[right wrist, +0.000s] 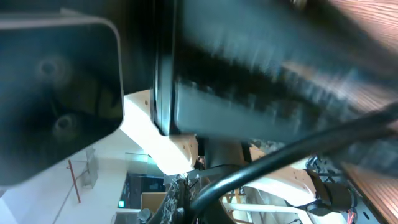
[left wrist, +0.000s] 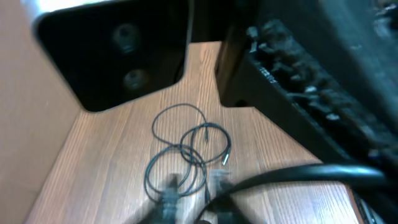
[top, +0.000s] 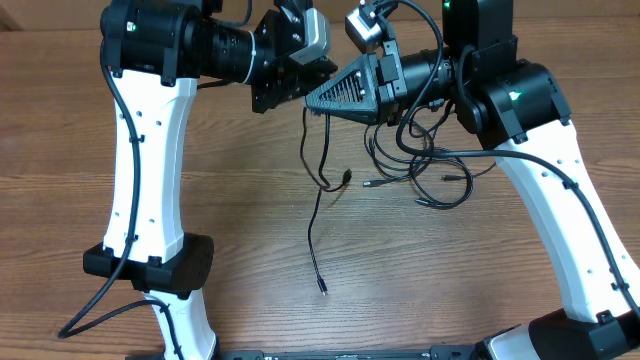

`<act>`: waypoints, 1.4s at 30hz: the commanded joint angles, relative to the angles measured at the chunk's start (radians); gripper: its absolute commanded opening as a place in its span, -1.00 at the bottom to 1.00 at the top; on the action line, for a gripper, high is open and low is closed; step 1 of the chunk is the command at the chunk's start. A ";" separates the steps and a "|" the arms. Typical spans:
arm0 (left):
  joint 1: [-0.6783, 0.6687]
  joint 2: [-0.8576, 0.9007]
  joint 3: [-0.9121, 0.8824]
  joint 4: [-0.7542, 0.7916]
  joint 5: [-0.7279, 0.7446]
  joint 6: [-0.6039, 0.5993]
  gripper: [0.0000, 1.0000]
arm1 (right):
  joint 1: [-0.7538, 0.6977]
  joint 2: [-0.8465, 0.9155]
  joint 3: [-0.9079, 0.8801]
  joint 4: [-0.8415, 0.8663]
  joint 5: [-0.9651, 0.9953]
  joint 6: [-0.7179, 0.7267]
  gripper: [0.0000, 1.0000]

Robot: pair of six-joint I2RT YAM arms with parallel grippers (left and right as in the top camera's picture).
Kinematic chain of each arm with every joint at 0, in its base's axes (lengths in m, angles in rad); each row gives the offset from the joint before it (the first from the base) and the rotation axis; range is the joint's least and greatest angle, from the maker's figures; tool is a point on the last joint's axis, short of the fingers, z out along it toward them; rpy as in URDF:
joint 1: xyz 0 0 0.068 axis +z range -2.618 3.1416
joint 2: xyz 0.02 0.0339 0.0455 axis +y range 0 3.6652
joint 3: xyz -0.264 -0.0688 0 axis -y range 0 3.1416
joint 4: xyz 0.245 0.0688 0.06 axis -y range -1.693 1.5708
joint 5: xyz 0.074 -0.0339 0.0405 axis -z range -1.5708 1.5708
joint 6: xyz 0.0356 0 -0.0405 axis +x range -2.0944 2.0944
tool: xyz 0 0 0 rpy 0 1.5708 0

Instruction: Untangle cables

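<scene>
- Wood-grain table (top: 240, 220) under a fixed overhead view. Both wrists meet at 12 o'clock of that view.
- The left gripper (top: 315, 80) is closed down and sits tip to tip with the right gripper (top: 322, 98), which is also closed. Both wrist views are dark and smeared, so I cannot tell which of the two pinches a cord.
- Cables (top: 430, 175): the main tangle lies on the wood at about 2 o'clock from table centre, beneath the right forearm. The left wrist view shows loose loops (left wrist: 186, 152) lying flat.
- One long strand (top: 315, 230) rises to where the grippers meet. It kinks near table centre and trails toward 6 o'clock, ending in a small plug (top: 322, 290).
- Step in hand, as I judge it: one cord is lifted at the grippers' meeting point, either to be passed across or to be drawn clear of the knot. The task looks early, since the tangle is not yet opened.
- The next move calls for a firm pinch and a slow pull toward 9 o'clock, away from the tangle. Watch whether the strand drags the loops along with it.
- Count: two arms and two grippers. Five plug ends (top: 370, 185) show overhead, so I reckon at least three cords. The exact number cannot be read inside the knot.
</scene>
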 commanded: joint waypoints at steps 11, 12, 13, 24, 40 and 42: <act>0.048 0.004 0.010 0.188 0.040 -0.375 -0.91 | -0.009 -0.014 0.013 -0.160 0.122 -0.289 -0.17; 0.071 0.004 0.011 0.242 0.032 -0.473 -0.91 | -0.020 -0.014 0.013 -0.244 0.242 -0.294 -0.16; 0.083 0.004 0.011 0.272 0.021 -0.534 -0.92 | -0.028 -0.014 0.013 -0.293 0.321 -0.294 -0.06; 0.170 0.004 0.011 0.373 -0.145 -0.945 -0.92 | -0.080 -0.014 0.013 -0.563 0.918 -0.293 1.00; 0.150 0.005 0.010 0.596 -0.539 -1.454 -0.92 | -0.080 -0.013 -0.001 -0.698 1.094 -0.293 1.00; 0.150 0.007 0.005 0.611 -0.592 -1.484 -0.91 | -0.079 -0.014 -0.016 -0.694 1.094 -0.288 1.00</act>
